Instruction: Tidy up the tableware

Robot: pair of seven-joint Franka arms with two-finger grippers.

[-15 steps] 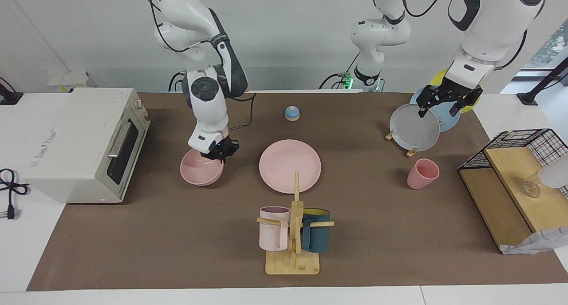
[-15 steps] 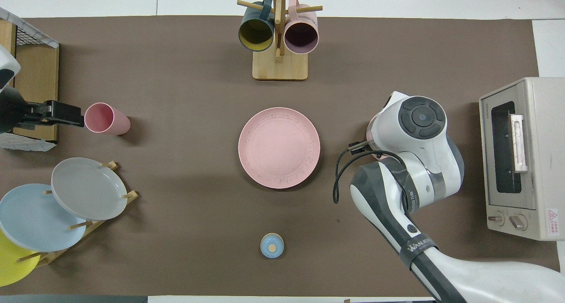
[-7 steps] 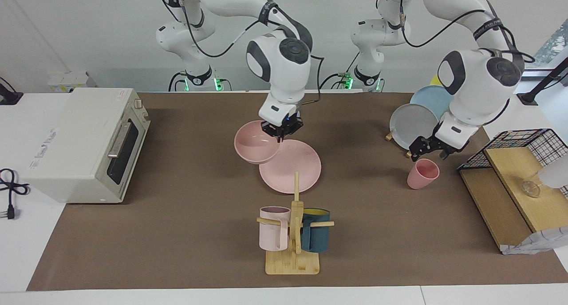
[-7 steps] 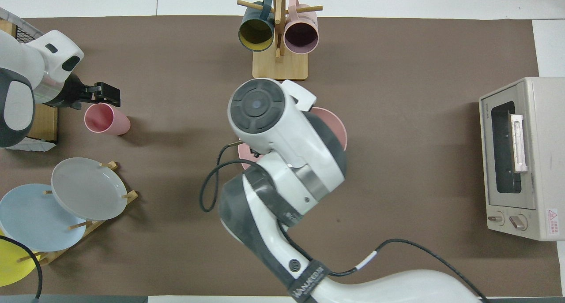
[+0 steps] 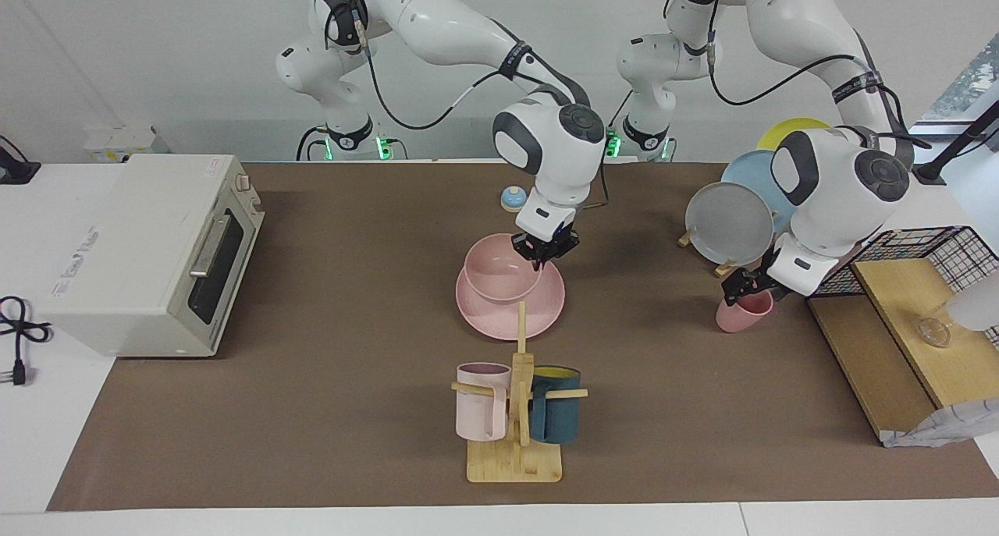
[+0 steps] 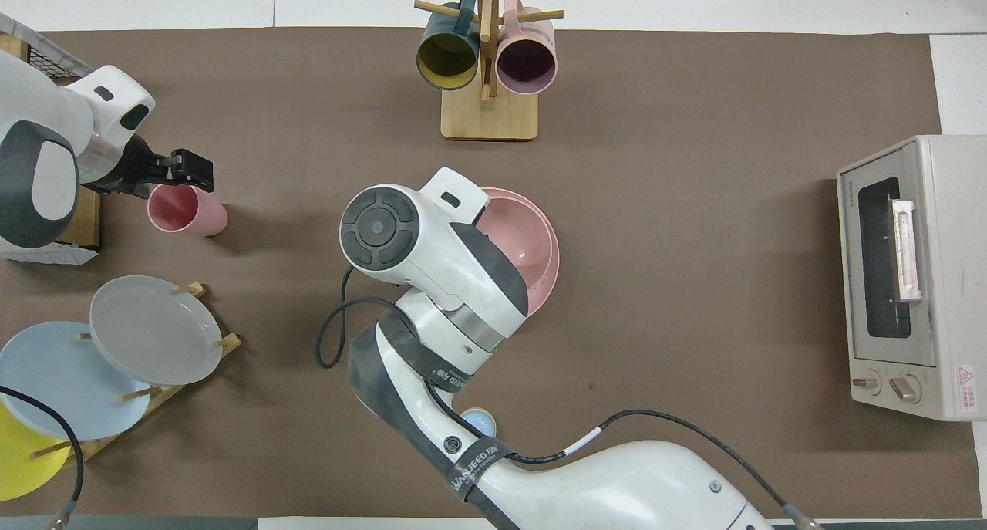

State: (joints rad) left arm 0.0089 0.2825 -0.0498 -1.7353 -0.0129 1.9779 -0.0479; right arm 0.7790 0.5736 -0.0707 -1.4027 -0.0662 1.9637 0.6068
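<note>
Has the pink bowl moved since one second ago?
Yes. The bowl, held by the right hand, went from beside the oven to over the plate.

A: Facing view sits high across the table (image 5: 312,411), looking back at both robots.
B: Overhead looks steeply down from their end; both share the whole tabletop, half-turned.

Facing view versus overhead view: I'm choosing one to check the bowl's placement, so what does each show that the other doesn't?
Facing view only: the right gripper shut on the pink bowl's rim.
Both: the toaster oven's knobs, the bowl over the pink plate, and the left gripper open at the pink cup.
</note>
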